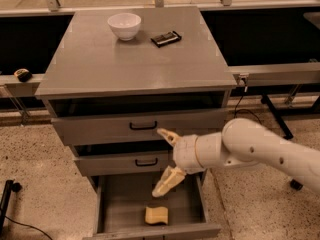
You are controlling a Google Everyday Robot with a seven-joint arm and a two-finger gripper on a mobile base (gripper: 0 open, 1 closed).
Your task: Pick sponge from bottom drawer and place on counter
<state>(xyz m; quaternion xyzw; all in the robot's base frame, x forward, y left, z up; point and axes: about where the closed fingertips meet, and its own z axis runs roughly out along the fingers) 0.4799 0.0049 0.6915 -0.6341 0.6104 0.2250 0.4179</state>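
Sponge position: the pale yellow wavy-sided foam sponge (156, 215) lies on the floor of the open grey metal bottom drawer (120, 204), near its front. Your cream two-finger gripper (166, 160) hangs just above it, not touching, fingers spread wide, holding nothing.

The gripper (159, 162) hangs before the middle drawer (110, 164), over the open bottom drawer (117, 206). The sponge (156, 215) lies in that drawer just below it. Above and behind, bowl (124, 25) and packet (166, 38) sit on the counter (135, 64).
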